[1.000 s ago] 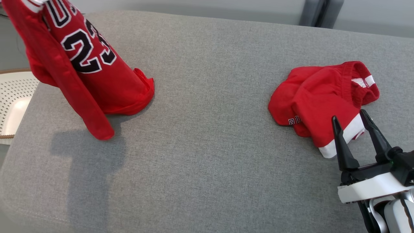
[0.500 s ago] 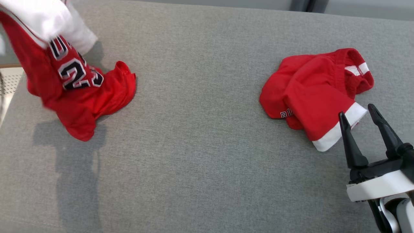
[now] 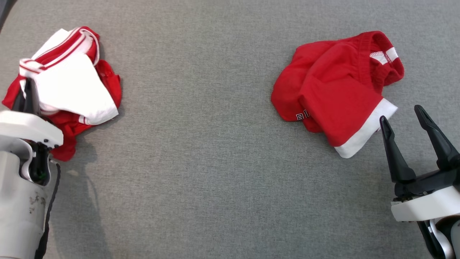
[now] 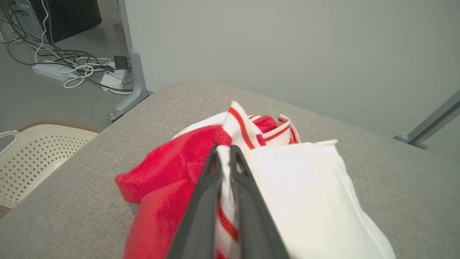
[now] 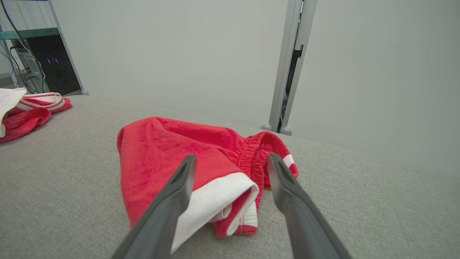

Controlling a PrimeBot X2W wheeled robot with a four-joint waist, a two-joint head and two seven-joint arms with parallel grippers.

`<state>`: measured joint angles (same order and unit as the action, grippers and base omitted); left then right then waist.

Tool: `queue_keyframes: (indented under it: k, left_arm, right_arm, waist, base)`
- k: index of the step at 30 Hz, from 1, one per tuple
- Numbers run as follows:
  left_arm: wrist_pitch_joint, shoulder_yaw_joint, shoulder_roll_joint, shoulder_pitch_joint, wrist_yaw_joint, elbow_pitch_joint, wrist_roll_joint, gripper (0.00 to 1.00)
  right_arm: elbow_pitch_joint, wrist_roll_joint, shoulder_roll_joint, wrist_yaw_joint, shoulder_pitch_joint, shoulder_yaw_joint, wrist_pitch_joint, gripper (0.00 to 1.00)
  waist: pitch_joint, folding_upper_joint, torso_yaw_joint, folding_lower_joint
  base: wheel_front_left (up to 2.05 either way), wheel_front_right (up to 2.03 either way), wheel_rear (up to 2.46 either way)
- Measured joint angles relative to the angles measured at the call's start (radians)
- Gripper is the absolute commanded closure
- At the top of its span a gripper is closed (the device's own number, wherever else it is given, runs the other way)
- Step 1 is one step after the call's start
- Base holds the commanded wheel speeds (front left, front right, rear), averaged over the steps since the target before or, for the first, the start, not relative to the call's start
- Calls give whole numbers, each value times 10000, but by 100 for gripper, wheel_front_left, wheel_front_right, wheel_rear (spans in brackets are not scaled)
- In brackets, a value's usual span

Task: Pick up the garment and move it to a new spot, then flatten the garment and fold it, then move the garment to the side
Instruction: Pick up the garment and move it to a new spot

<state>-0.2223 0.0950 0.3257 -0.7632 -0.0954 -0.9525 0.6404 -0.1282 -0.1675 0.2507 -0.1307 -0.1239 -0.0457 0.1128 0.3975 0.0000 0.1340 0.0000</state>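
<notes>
The garment [image 3: 72, 86], a red jersey with white lining and striped trim, lies bunched in a heap at the left of the grey padded surface [image 3: 215, 162]. My left gripper [image 3: 28, 84] is shut on a striped white-and-red edge of it. In the left wrist view the two fingers [image 4: 224, 149] pinch that trim, with the garment [image 4: 298, 187] piled beyond them. My right gripper [image 3: 401, 113] stands open at the lower right, just short of a pair of red shorts [image 3: 334, 86] with a white hem. In the right wrist view the shorts [image 5: 172, 151] lie in front of the spread fingers [image 5: 231, 158], and the garment [image 5: 25, 111] shows at far left.
A cream perforated basket [image 4: 32, 154] stands off the surface's left edge, with cables and a power strip [image 4: 72, 68] on the floor behind. A grey metal post [image 5: 291, 64] rises beyond the far edge. Bare grey surface lies between the two heaps.
The head camera has tilted down. The jersey, hanging upright a second ago, has come down into a crumpled heap with its white lining up, and my left arm has dropped into view.
</notes>
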Motion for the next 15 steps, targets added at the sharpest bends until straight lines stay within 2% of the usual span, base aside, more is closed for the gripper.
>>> queue_keyframes:
  k: [3,5,9,15]
  left_arm:
    - [-127,-25,-128,0,-69,-569,100,100]
    - [-261,-92,-148,-20,-79,-736,109,0]
    - [-380,-309,-61,-146,-105,-453,-29,0]
    - [-410,-1049,31,8,-88,1496,-884,0]
  right_arm:
    - [-119,2,0,0,14,-8,-29,0]
    - [-150,12,-4,0,33,-2,-77,0]
    - [-144,13,-75,0,71,25,-79,0]
    - [148,-12,-282,0,58,65,140,0]
  waist:
    - [109,0,-106,0]
    - [141,0,-140,0]
    - [74,0,-123,0]
    - [-236,0,-104,0]
  base:
    - [0,0,0]
    - [0,0,0]
    - [0,0,0]
    - [0,0,0]
